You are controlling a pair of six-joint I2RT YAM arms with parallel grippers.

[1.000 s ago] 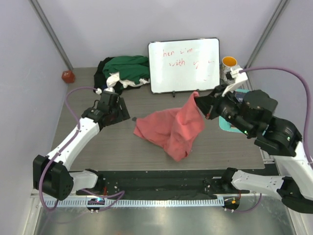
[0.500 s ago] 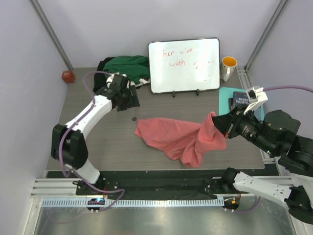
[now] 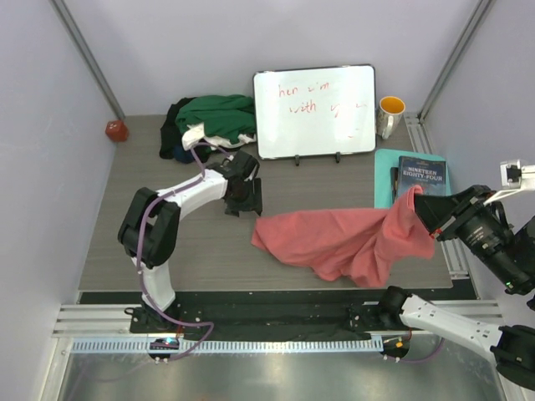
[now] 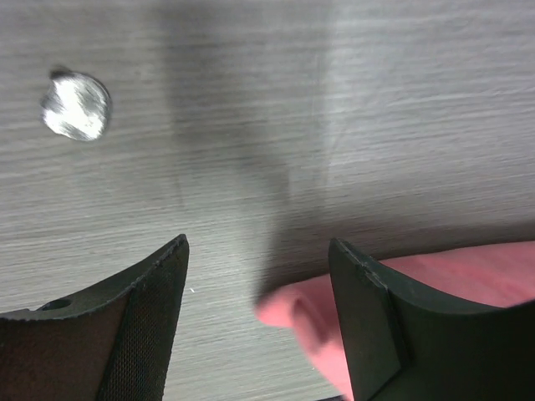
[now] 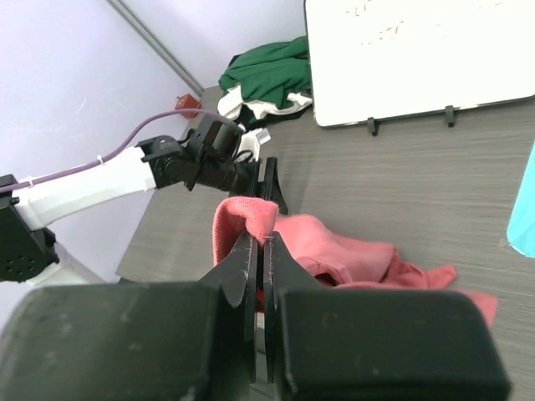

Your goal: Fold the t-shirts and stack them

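Observation:
A salmon-pink t-shirt lies stretched across the near middle of the table. My right gripper is shut on its right corner and holds that corner raised; the right wrist view shows the cloth pinched between the closed fingers of this gripper. My left gripper stands open low over the table at the shirt's left edge. In the left wrist view a fold of the pink shirt lies between the spread fingers of the left gripper. Dark green, white and black t-shirts sit heaped at the back left.
A white board with red writing stands at the back, with a mug to its right. A dark book lies on a teal mat at the right edge. A red object sits far left. A small shiny spot marks the tabletop.
My right gripper has drawn the shirt's corner to the right and toward the near edge, stretching the cloth out. My left arm has come down and to the right, to the shirt's left edge.

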